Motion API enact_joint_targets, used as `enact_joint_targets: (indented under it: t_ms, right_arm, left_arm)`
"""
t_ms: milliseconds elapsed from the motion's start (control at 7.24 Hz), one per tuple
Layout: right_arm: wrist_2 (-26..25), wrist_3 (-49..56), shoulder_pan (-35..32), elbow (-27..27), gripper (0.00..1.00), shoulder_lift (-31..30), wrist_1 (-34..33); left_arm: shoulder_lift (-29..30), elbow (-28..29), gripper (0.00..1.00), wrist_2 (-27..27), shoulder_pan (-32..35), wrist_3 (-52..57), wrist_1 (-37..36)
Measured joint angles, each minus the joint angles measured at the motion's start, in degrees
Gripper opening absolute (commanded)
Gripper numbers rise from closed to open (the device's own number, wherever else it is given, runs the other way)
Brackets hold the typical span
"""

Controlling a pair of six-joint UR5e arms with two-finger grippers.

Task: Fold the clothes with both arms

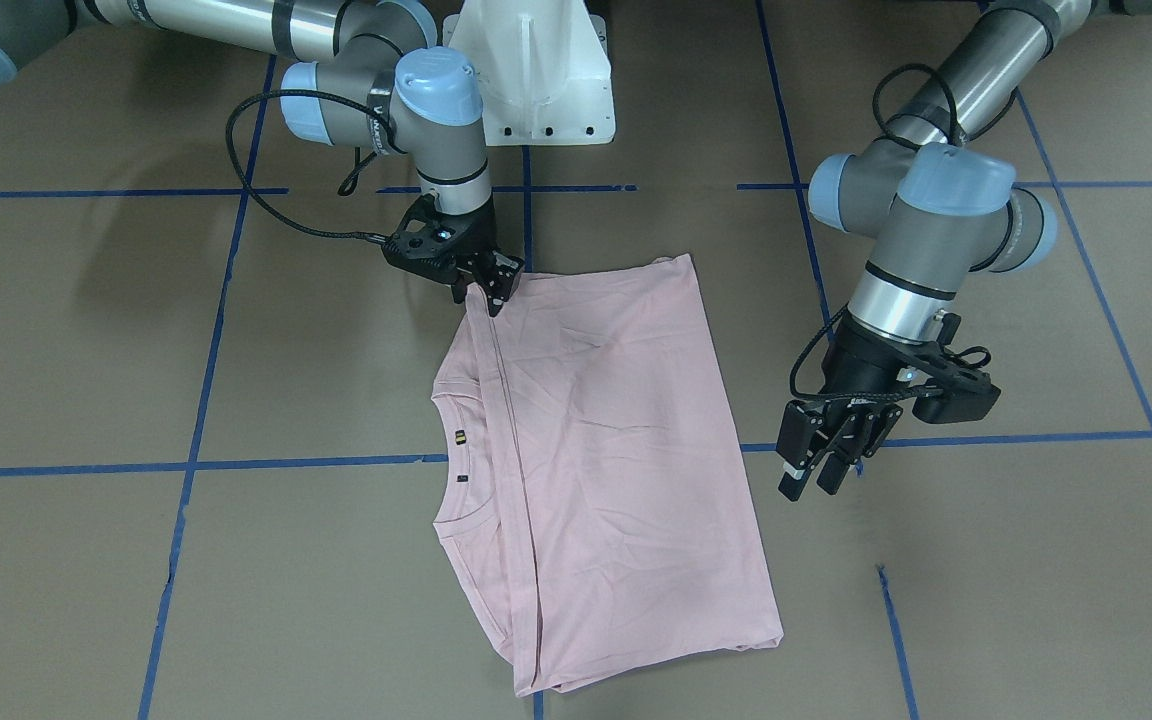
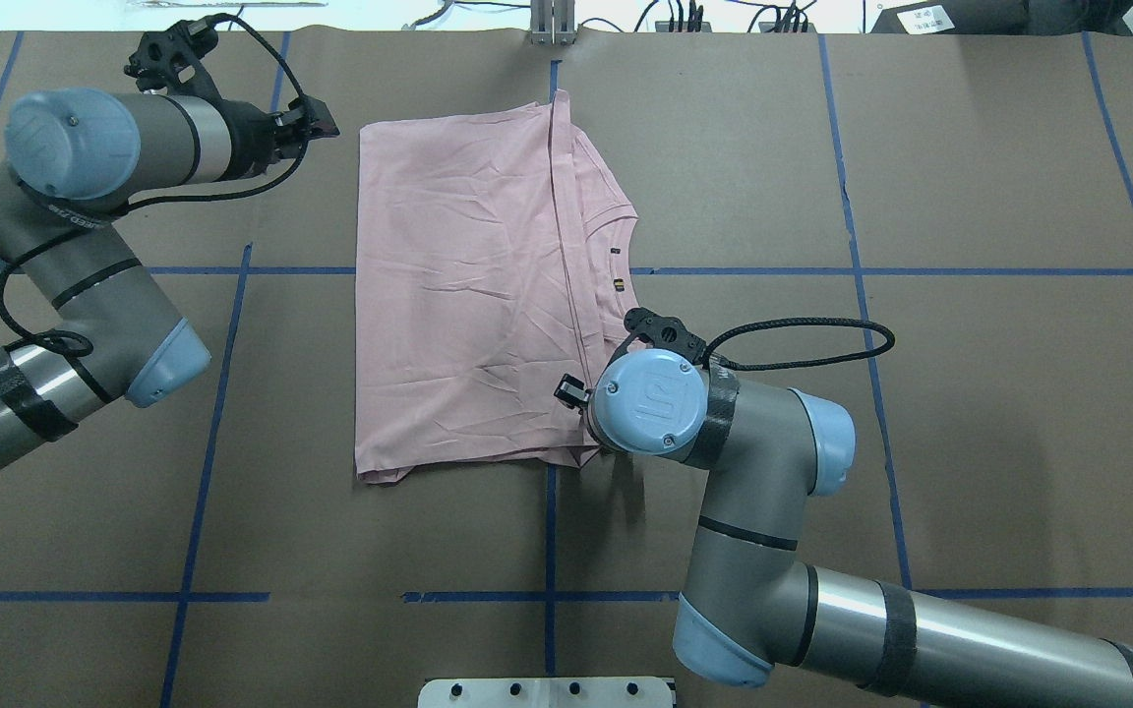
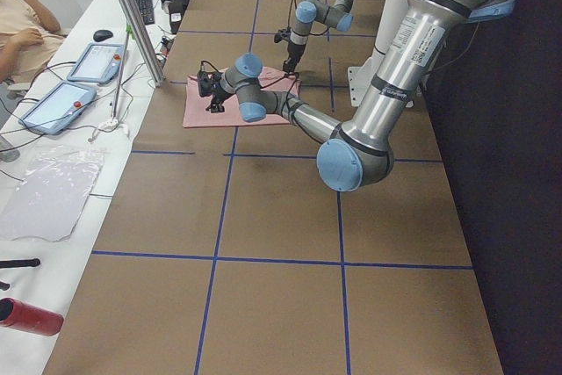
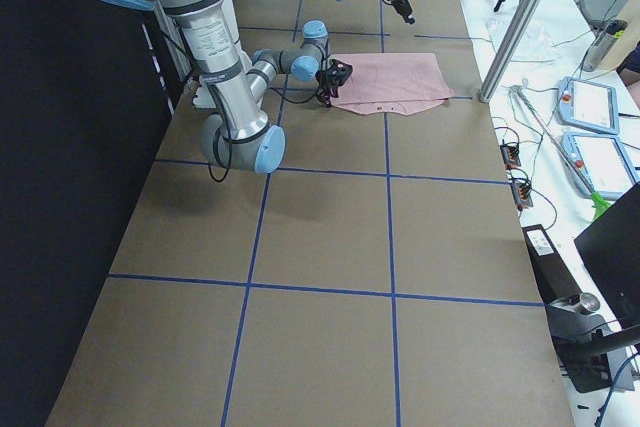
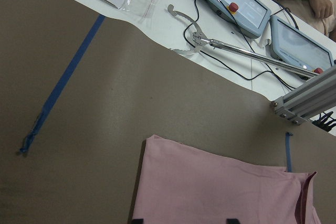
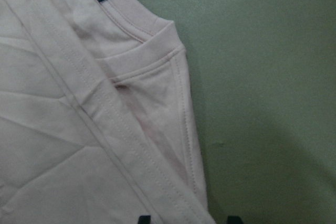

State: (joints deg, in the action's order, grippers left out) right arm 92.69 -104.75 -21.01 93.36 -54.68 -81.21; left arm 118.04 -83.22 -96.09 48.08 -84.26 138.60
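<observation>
The pink T-shirt (image 2: 458,295) lay flat and partly folded at the middle of the tabletop (image 2: 970,413). Its long axis ran from the robot towards the operators' side, with the collar (image 2: 628,258) towards the robot's right. The right fingers (image 1: 494,288), apart, stood at its robot-side corner on the folded hem. The left fingers (image 1: 834,468), also apart, hung beside the opposite edge, clear of the cloth.

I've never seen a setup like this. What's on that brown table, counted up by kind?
Pink T-shirt: 1
Robot arms: 2, the left arm and the right arm
White pedestal base: 1
Total: 4
</observation>
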Motion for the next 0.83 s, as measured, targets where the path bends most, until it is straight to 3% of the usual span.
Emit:
enact_joint_targets:
  t_ms: [138, 414, 828]
  right_arm:
    - [0.04, 0.04, 0.02, -0.04, 0.51, -0.04, 0.02]
    - [0.36, 0.03, 0.07, -0.21, 0.0, -0.07, 0.08]
    - [0.79, -0.02, 0.09, -0.22, 0.0, 0.11, 0.3]
  left_arm:
    - [0.0, 0.0, 0.61, 0.01, 0.0, -0.32, 0.0]
    - [-0.03, -0.07, 0.61, -0.01, 0.0, -0.99, 0.0]
    - [-0.46, -0.62, 0.61, 0.0, 0.0, -1.16, 0.0]
